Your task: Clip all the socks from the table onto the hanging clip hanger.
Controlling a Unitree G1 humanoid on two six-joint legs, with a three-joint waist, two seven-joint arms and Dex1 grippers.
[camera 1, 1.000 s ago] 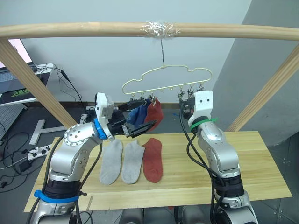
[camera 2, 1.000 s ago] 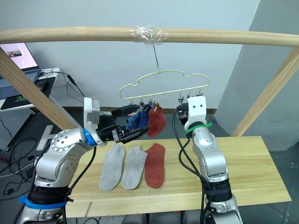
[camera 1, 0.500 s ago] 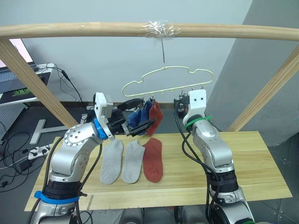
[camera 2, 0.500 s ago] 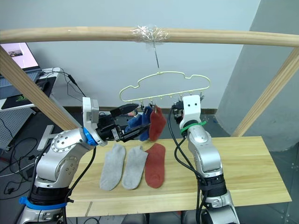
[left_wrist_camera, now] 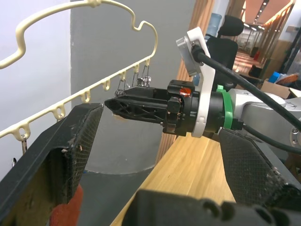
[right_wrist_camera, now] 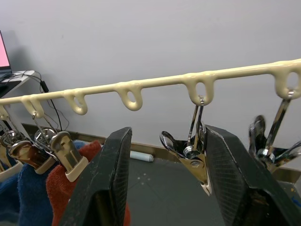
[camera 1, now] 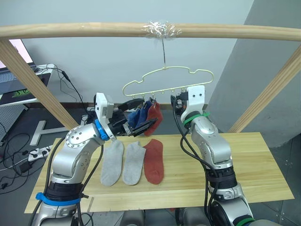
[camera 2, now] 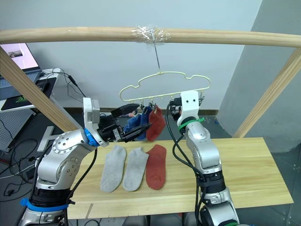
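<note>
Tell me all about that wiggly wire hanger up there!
The clip hanger is thin pale yellow-green wire with a wavy outline. Its hook hangs from the taped spot on the wooden pole. Metal clips dangle from loops on its lower bar; two blue socks and a red sock hang clipped there. The right pincer straddles one free clip.

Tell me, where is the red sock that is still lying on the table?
The rust red sock lies flat on the table, right of the two grey socks, below the clip hanger.
</note>
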